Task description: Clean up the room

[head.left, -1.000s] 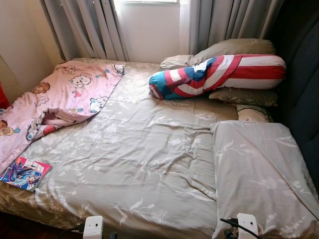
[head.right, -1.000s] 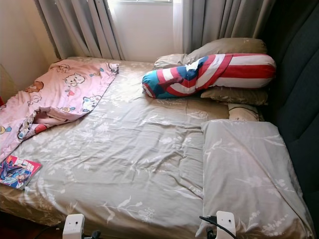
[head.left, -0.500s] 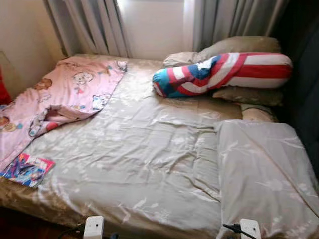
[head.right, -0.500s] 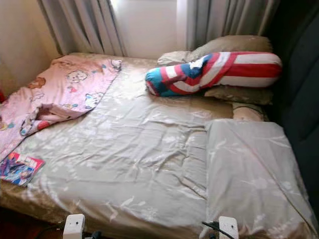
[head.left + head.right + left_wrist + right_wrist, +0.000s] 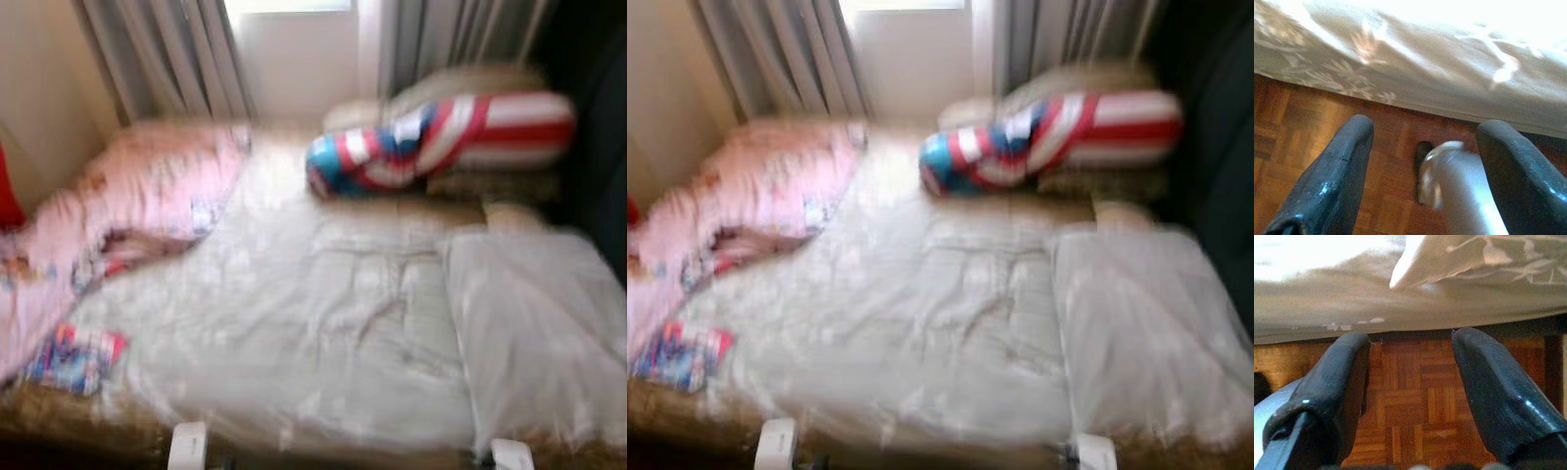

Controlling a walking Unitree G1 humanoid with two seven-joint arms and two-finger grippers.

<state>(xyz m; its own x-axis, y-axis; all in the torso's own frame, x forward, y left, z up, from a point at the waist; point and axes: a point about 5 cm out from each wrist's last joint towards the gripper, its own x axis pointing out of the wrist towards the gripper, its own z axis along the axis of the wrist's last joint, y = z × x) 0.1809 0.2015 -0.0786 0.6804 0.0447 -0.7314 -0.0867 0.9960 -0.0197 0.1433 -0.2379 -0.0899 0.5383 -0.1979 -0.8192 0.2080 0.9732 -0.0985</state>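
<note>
A bed (image 5: 323,323) with a beige leaf-print sheet lies before me, blurred by camera motion. A pink cartoon blanket (image 5: 127,201) is rumpled over its left side. A colourful book (image 5: 76,356) rests near the bed's front left corner. A red, white and blue bolster (image 5: 441,137) lies across the far right, on beige pillows. A large beige pillow (image 5: 539,333) covers the near right. My left gripper (image 5: 1422,169) hangs open over the wooden floor by the bed's edge. My right gripper (image 5: 1410,382) is open too, low beside the bed, holding nothing.
Grey curtains (image 5: 167,59) and a bright window (image 5: 294,49) stand behind the bed. A dark headboard (image 5: 598,127) rises on the right and a cream wall (image 5: 39,88) on the left. Parquet floor (image 5: 1410,406) runs under the bed's front edge.
The whole picture has shifted and blurred, so the camera is moving, turning slightly left. The bedding, book and pillows lie as before.
</note>
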